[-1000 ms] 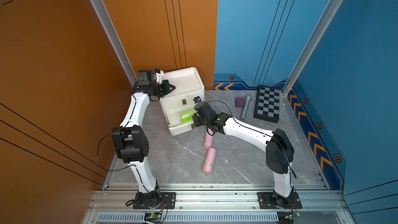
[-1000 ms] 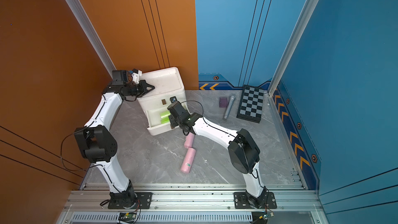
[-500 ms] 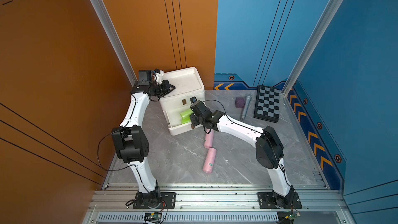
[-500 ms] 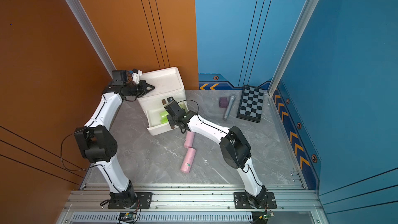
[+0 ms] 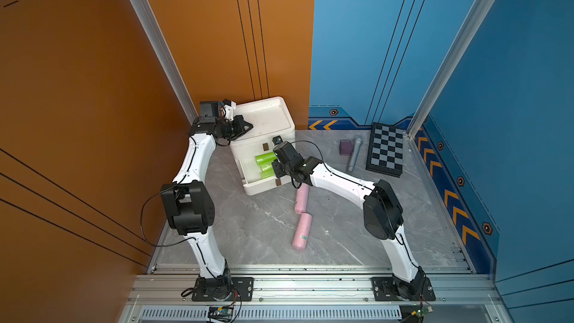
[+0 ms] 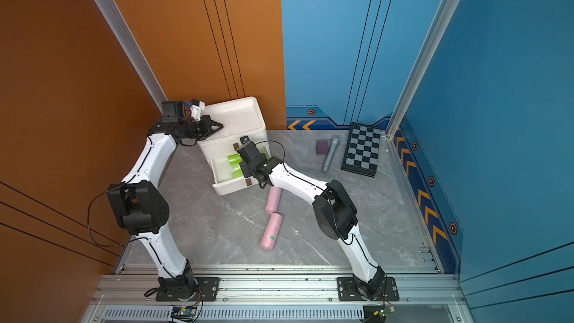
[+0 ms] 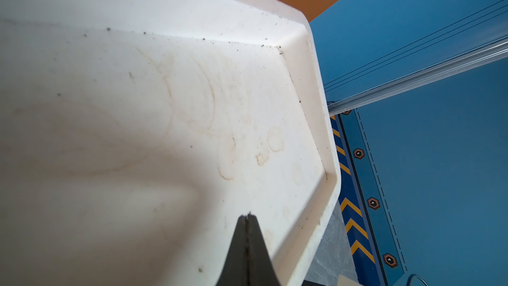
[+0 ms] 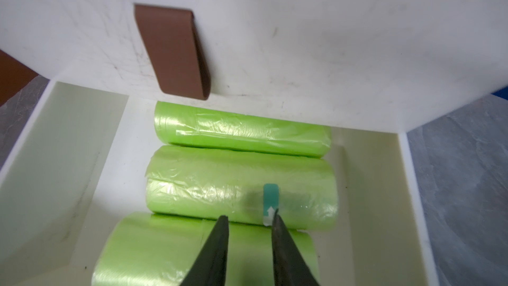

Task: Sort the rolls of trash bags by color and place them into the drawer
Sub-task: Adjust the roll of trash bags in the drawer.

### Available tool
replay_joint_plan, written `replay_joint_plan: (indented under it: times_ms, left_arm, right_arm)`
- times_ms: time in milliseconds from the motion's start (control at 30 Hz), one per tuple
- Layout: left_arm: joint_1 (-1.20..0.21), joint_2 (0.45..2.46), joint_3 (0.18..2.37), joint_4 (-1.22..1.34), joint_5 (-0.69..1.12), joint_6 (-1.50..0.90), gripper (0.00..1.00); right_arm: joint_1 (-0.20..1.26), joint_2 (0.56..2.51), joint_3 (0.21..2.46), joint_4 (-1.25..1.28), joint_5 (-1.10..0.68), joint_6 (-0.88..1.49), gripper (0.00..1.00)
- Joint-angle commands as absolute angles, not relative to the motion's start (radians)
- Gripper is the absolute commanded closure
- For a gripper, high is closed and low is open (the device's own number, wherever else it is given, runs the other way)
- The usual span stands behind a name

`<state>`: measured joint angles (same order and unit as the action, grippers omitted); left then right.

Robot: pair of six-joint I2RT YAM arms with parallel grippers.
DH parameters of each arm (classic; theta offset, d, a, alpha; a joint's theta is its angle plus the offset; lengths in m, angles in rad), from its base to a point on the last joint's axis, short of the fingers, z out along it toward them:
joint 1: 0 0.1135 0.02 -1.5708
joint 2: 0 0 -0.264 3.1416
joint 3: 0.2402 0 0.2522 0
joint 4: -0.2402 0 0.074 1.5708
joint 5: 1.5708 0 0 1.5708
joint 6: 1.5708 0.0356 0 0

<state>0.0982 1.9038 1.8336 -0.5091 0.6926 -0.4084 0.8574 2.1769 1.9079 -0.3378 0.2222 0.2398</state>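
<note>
- My right pincer (image 8: 249, 214) hangs inside the pulled-out drawer (image 8: 68, 138), released. Its two dark fingers stand a narrow gap apart with nothing pinched between them, and the tips are over the seam between the middle roll and the one nearest me.
- Three lime green rolls (image 8: 242, 130) lie in that drawer side by side, flank touching flank, with their length running along the drawer front.
- They are short, soft cylinders wrapped in glossy, crinkled film. The middle roll (image 8: 220, 188) carries a small teal label (image 8: 270, 196) with a white arrow.
- The drawer belongs to the white cabinet (image 5: 267, 119), which stands at the back of the grey marbled tabletop (image 5: 254, 222) against the orange wall (image 5: 217, 41). The shut drawer front above the open one shows a brown pull tab (image 8: 173, 50).
- My left pincer (image 7: 247, 217) is clenched, fingertips pressed together, over the cabinet's recessed, stained top. I cannot tell whether it touches the surface.
- Two pale pink rolls (image 5: 302, 231) lie on the tabletop just in front of the open drawer, nearly end to end.
- The farther pink roll (image 5: 302, 197) is partly hidden under my right arm (image 5: 338, 178). The nearer one bears a small green label.
</note>
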Motion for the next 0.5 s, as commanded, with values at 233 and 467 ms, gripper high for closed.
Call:
replay_joint_plan:
  times_ms: [233, 467]
  left_arm:
    - [0.144, 1.964, 1.785, -0.641, 0.595, -0.387, 1.00]
    - [0.145, 1.953, 1.767, -0.641, 0.594, -0.385, 1.00]
  right_arm:
    - [0.836, 1.923, 1.677, -0.135, 0.238, 0.300, 0.69]
    - [0.767, 1.719, 1.283, 0.209, 0.184, 0.596, 0.79]
